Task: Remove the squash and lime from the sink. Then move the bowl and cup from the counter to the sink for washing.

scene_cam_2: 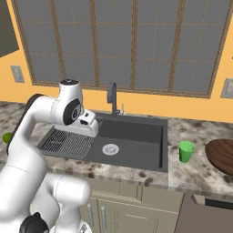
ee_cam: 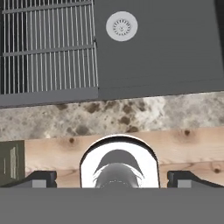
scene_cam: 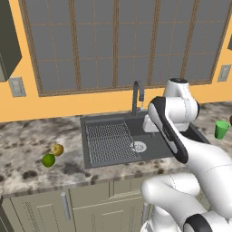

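The gripper (ee_cam: pixel 112 178) hangs over the sink (scene_cam_2: pixel 136 132), pointing down, with its two fingertips spread as wide as they go and nothing between them; it holds nothing. In the hand view the basin floor below it is bare: only the round drain (ee_cam: pixel 121 26) and the ribbed drainboard (ee_cam: pixel 48 48) show, with the front counter edge beyond. In the base views the hand sits above the middle of the sink, just in front of the faucet (scene_cam: pixel 137 94). The squash (scene_cam: pixel 56 149) and the lime (scene_cam: pixel 48 160) lie on the counter (scene_cam: pixel 36 140) left of the sink, near its front edge, just beside each other and possibly touching, well apart from the basin rim. Judgement: the first half of the task looks done, since both fruits are out and no fruit remains in the basin. The cup (scene_cam_2: pixel 186 151) stands upright on the counter right of the sink, close to the sink's right rim. The bowl (scene_cam_2: pixel 220 154) rests further right on the same counter, cut off by the picture edge. Judgement: the second half is untouched; the cup and the bowl both remain to be carried into the basin, the cup being the nearer of the two.
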